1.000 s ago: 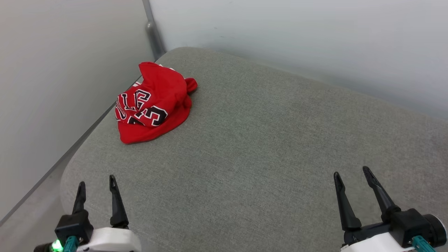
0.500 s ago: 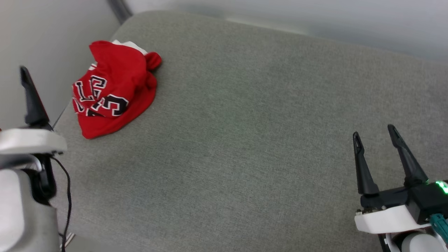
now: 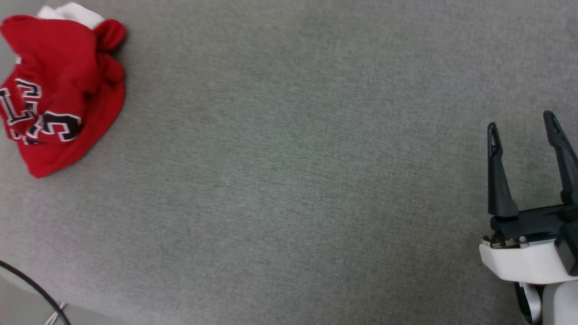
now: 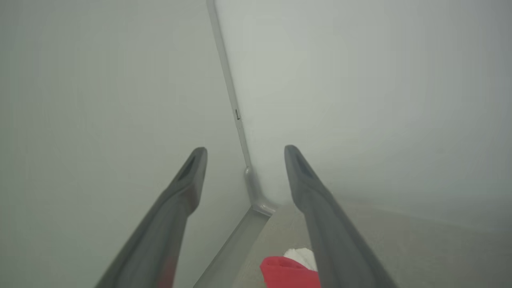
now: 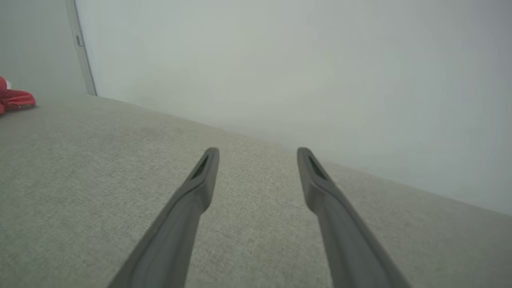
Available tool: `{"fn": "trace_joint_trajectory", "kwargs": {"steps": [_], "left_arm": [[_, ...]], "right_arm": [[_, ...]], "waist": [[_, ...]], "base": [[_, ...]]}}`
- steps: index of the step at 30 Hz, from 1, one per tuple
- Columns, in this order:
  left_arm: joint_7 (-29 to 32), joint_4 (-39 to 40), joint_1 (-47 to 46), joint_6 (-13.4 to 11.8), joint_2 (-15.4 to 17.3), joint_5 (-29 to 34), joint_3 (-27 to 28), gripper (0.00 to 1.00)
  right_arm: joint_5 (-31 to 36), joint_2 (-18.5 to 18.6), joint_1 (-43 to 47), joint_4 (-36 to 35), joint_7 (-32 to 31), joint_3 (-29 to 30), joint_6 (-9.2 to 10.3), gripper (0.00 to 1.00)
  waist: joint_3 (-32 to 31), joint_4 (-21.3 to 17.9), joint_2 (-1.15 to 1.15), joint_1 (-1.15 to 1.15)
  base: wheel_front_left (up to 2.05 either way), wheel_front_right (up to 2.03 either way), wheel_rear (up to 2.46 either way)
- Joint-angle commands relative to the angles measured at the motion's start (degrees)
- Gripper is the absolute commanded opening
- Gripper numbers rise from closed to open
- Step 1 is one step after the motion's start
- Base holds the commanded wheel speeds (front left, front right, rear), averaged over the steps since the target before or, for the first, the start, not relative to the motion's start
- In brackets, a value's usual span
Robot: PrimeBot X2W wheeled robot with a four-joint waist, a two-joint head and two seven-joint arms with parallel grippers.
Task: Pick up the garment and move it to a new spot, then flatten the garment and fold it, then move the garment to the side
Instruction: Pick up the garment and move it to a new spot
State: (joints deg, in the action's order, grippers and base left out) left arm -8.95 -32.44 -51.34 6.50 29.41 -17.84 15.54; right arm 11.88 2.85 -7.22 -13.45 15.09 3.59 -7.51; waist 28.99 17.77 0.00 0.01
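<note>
- Basically at step 1: no pick-up, move, flattening or fold done yet, judging by the garment (image 3: pixel 58 90) lying bunched, lettering up, at far-left corner of the grey pad (image 3: pixel 289 180).
- Left to do: everything, i.e. grab, relocate, spread, fold, shift aside.
- Right gripper (image 3: pixel 520 121): jaws wide apart, nothing held, over pad's right side, well apart from garment.
- Left gripper (image 4: pixel 245 151): fingers spread, empty, aimed past pad's far-left corner, garment near below.
- Head view: gives most of heap w/ black print. L wrist view: just a red-and-white scrap, but adds wall + corner post (image 4: pixel 236 120) behind pad. R wrist view: garment as a distant red sliver along pad's far edge.
</note>
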Motion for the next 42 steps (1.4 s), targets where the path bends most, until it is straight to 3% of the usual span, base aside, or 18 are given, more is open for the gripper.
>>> {"fn": "trace_joint_trajectory", "kwargs": {"steps": [1, 6, 12, 18, 22, 28, 29, 30, 31, 42], "left_arm": [[2.8, -1.9, -1.7, 0.4, 1.2, -1.4, -0.7, 1.0], [14.6, -6.3, -5.6, 0.8, 5.2, -8.0, -7.0, 1.0], [31.6, -6.0, -3.9, 0.8, 9.3, -23.2, -17.1, 1.0], [46.1, -5.7, -0.8, 0.9, 12.2, -36.5, -23.3, 1.0], [50.6, -6.3, 1.7, 0.9, 12.5, -41.6, -28.0, 1.0], [50.0, -7.8, 2.7, 0.9, 10.5, -42.6, -33.9, 1.0], [49.6, -7.9, 2.6, 0.9, 10.4, -42.9, -34.6, 0.83], [49.3, -7.9, 2.5, 0.9, 10.4, -43.2, -35.2, 0.16], [48.6, -8.0, 2.2, 0.9, 10.5, -43.5, -35.5, 0.0], [39.8, -4.1, -1.5, 0.9, 18.5, -42.3, -38.8, 0.0]], "right_arm": [[0.4, 0.0, -1.0, -0.9, 0.1, 0.2, 0.04, 1.0], [1.1, 0.0, -1.4, -2.5, 0.1, 0.3, 0.04, 1.0], [2.1, 0.1, -2.0, -3.5, 0.1, 0.2, 0.04, 1.0], [2.9, 0.5, -2.4, -4.1, 0.1, 0.4, 0.04, 1.0], [3.3, 1.1, -2.3, -3.8, 0.1, 0.6, 0.04, 1.0], [3.5, 1.3, -2.3, -3.4, 0.1, 0.3, 0.04, 1.0], [3.5, 1.2, -2.2, -3.3, 0.1, 0.2, 0.04, 1.0], [3.4, 1.2, -2.3, -3.2, 0.1, 0.2, 0.04, 1.0], [3.3, 1.2, -2.3, -2.9, 0.1, 0.1, 0.04, 1.0], [1.4, 0.5, -1.5, -0.5, 0.1, -1.2, 0.04, 1.0]], "waist": [[2.2, -1.5, 0.0, -0.01], [4.2, -2.3, 0.0, -0.01], [6.1, -2.9, 0.0, -0.01], [8.1, -3.8, 0.0, -0.01], [9.6, -4.4, 0.0, -0.01], [9.8, -4.5, 0.0, -0.01], [9.7, -4.5, 0.0, -0.01], [9.4, -4.5, 0.0, -0.01], [9.1, -4.5, 0.0, -0.01], [1.6, -4.6, 0.0, -0.01]], "base": [[0.0, 0.0, 0.0], [0.0, 0.0, 0.0], [0.0, 0.0, 0.0], [0.0, 0.0, 0.0], [0.0, 0.0, 0.0], [0.0, 0.0, 0.0], [0.0, 0.0, 0.0], [0.0, 0.0, 0.0], [0.0, 0.0, 0.0], [0.0, 0.0, 0.0]]}}
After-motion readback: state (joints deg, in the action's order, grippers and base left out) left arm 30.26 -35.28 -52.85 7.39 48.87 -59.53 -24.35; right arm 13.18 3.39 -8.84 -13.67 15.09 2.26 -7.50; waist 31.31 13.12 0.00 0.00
